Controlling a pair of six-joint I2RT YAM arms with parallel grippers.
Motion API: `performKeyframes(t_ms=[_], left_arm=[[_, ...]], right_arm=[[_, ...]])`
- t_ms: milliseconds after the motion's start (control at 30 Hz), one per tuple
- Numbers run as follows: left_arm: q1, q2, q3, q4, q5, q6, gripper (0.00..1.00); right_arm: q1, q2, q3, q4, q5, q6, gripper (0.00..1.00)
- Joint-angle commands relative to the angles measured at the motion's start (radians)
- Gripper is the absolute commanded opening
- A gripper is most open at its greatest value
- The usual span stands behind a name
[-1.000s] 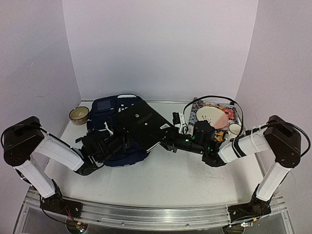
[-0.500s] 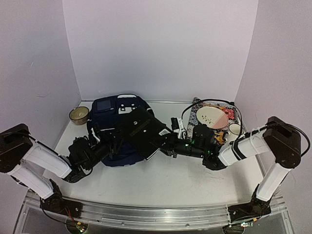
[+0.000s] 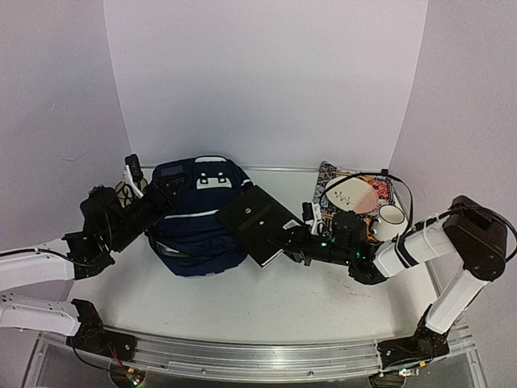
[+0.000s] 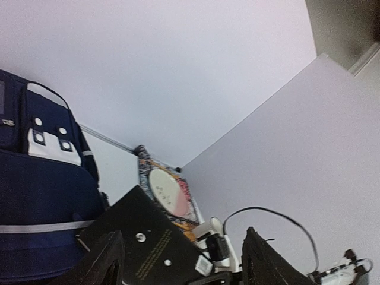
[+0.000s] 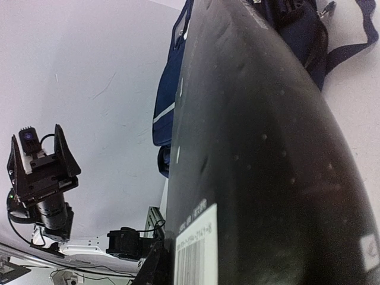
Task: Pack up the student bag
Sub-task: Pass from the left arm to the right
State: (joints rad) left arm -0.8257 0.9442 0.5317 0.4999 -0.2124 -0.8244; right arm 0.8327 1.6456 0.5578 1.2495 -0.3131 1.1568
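Right gripper (image 3: 295, 241) is clamped on the black book (image 3: 257, 222) at the right edge of the student bag (image 3: 194, 230). Left gripper (image 3: 132, 171) hovers left of it, jaws apart and empty.

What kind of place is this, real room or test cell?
Likely a lab test cell: plain pale walls box in a white table, an aluminium rail runs along its near edge, and the props look staged: a student bag, a dark book, a mug.
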Motion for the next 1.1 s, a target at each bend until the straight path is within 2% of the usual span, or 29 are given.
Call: performKeyframes(t_ms=[0, 133, 400, 800, 1067], left_arm=[[0.002, 0.016, 0.16, -0.5, -0.078, 0.27, 0.69], [0.002, 0.08, 0.266, -0.699, -0.075, 0.372, 0.69], [-0.008, 0.267, 0.435, -0.952, -0.072, 0.503, 0.69], [-0.102, 0.571, 0.638, -1.072, -0.145, 0.681, 0.67], [-0.102, 0.708, 0.698, -1.153, -0.17, 0.691, 0.64]], right_arm=[[-0.031, -0.071, -0.019, 0.714, 0.016, -0.012, 0.0], [-0.08, -0.098, -0.051, 0.712, 0.012, 0.007, 0.0], [-0.156, -0.168, -0.123, 0.689, -0.011, 0.022, 0.0], [-0.187, -0.202, -0.156, 0.673, -0.038, 0.047, 0.0], [-0.188, -0.226, -0.176, 0.673, -0.039, 0.043, 0.0]])
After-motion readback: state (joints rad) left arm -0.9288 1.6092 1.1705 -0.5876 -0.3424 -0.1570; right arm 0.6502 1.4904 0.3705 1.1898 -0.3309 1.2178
